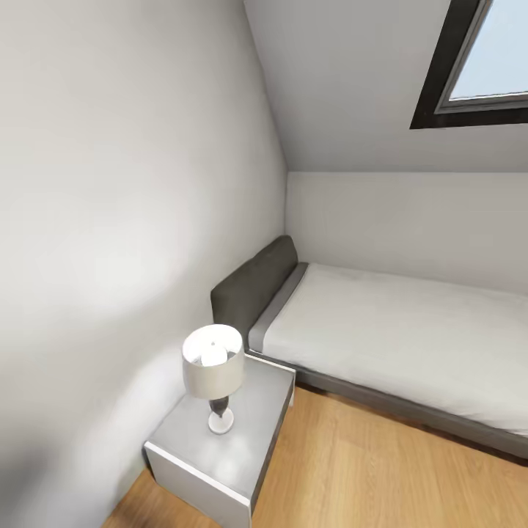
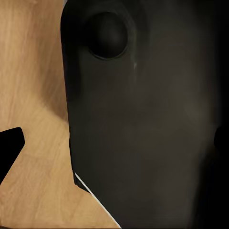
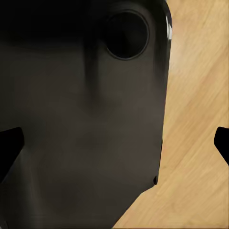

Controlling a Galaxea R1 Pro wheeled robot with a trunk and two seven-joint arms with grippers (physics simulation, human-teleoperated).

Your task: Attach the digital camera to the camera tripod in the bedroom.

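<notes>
The digital camera and the camera tripod are out of view. The head view looks into a corner of the bedroom with white-grey walls and a light wooden plank floor (image 1: 352, 469). My left gripper (image 2: 114, 143) hangs open over the floor, one black fingertip (image 2: 9, 148) showing against the planks and nothing between the fingers. My right gripper (image 3: 114, 143) is open too, its fingertips (image 3: 9, 143) wide apart and empty. A dark rounded part of my own body (image 2: 143, 119) sits behind both grippers.
A grey-framed bed (image 1: 411, 411) with a white mattress and dark headboard (image 1: 253, 282) stands along the far wall. A grey nightstand (image 1: 220, 447) with a white-shaded table lamp (image 1: 213, 367) stands beside the bed. A dark-framed skylight (image 1: 469, 66) sits in the sloped ceiling.
</notes>
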